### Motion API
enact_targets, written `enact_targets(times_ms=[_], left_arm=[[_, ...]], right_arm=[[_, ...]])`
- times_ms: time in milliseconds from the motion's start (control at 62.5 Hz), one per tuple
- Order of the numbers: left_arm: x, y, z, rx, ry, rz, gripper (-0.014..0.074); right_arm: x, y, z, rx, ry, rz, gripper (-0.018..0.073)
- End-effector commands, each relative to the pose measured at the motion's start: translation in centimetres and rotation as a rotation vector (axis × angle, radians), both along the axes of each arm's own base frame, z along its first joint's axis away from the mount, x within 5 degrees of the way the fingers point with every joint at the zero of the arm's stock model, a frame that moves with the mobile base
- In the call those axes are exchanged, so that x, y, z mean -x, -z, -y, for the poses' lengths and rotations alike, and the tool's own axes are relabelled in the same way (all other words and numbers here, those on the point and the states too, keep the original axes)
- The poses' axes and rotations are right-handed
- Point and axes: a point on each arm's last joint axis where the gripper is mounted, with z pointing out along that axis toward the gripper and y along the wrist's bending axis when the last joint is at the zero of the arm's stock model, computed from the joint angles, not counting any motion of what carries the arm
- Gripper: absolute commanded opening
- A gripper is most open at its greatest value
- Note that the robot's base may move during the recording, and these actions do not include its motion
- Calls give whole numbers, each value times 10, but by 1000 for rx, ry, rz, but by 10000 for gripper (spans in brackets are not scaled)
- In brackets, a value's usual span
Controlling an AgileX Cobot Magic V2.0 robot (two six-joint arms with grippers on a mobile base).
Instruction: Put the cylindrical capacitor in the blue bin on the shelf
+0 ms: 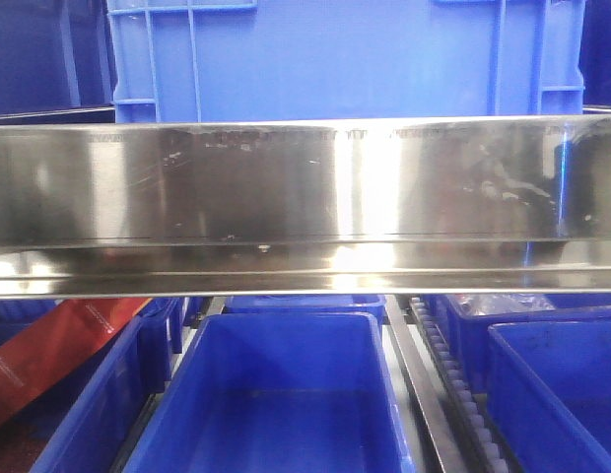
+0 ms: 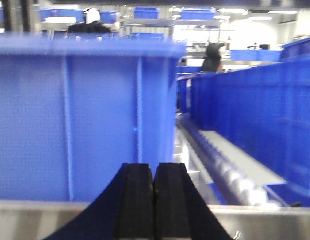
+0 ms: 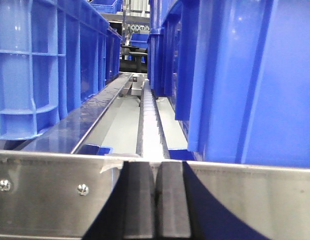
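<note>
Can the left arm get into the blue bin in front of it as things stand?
Probably not yet. The left gripper sits shut, low at the shelf's steel beam, facing the blue bin's side wall, whose rim is above it. It would need to rise first.

bright overhead light | glare on shelf (image 1: 305, 187) beam | left wrist view blurred, perhaps motion

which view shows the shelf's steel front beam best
The exterior front-facing view: the steel front beam spans the full frame width, shiny and unobstructed. Both wrist views show only a strip of it along the bottom edge, partly hidden behind black jaws.
</note>
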Motion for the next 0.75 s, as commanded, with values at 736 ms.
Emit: enact_targets(times_ms=[736], left_arm=[[-3, 21, 0, 2, -4, -42, -111]], right_arm=[[0, -2, 0, 1, 5, 31, -163]])
